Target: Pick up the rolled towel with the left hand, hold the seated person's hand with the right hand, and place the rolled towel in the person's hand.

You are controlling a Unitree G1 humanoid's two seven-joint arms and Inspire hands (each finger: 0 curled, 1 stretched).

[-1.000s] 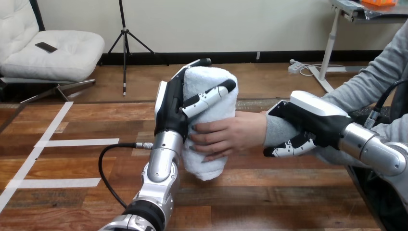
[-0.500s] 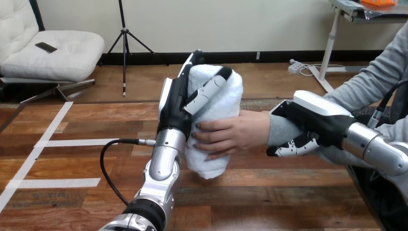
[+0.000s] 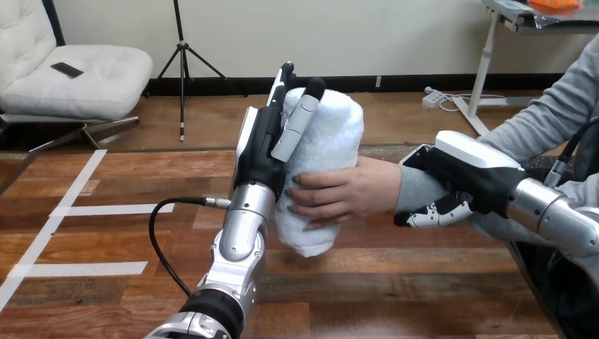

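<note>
Towel (image 3: 323,138): rolled, upright, above the middle of the table (image 3: 424,282), gripped round its middle by the person's hand (image 3: 339,194).
Left hand (image 3: 263,145): mine, fingers straight, resting against the towel's left side.
Right hand (image 3: 470,173): mine, fingers curled round the person's wrist (image 3: 413,189), near the table's right edge.

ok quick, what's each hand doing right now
left hand: open, straight fingers against the rolled towel; the person's hand grips it
right hand: shut on the person's wrist
</note>
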